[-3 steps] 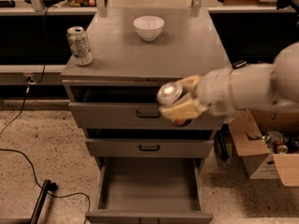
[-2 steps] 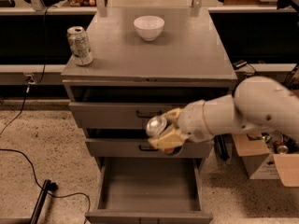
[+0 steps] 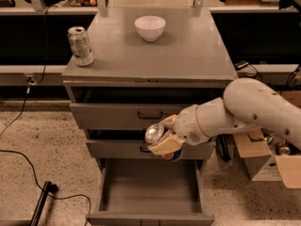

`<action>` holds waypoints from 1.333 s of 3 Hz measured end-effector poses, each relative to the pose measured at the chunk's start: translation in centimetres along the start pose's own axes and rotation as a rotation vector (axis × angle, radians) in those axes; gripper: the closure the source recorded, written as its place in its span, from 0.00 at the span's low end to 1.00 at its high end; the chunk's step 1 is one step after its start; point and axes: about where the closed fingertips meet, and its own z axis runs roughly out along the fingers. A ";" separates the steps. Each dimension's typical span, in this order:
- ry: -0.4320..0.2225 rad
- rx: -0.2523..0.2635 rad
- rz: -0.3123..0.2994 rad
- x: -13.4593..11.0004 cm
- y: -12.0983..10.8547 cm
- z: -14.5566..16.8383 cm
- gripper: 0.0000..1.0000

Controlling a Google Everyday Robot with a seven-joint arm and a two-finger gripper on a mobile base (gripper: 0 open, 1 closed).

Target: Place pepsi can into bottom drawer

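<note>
My gripper [image 3: 162, 140] is shut on the pepsi can [image 3: 156, 134], which lies sideways in the fingers with its silver end facing the camera and a bit of blue and red showing below. It hangs in front of the middle drawer [image 3: 141, 149], above the rear of the bottom drawer [image 3: 150, 192]. The bottom drawer is pulled out and open, its grey inside bare. My white arm [image 3: 244, 112] reaches in from the right.
On the cabinet top [image 3: 150, 55] stand a silver-and-green can [image 3: 80, 46] at the left and a white bowl [image 3: 150, 28] at the back. Cardboard boxes [image 3: 268, 159] sit on the floor at the right. A black cable [image 3: 42, 192] lies at the left.
My gripper has moved down and to the left with the can, from the top drawer's front to the middle drawer's front, above the open bottom drawer.
</note>
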 end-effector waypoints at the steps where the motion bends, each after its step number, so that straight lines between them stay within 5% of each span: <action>1: 0.107 -0.015 -0.004 4.9 -2.1 4.6 1.00; 2: 0.236 0.006 -0.013 13.1 -4.9 9.9 1.00; 3: 0.236 0.006 -0.013 13.1 -4.9 9.9 1.00; 4: 0.297 -0.040 -0.033 15.0 -5.1 13.2 1.00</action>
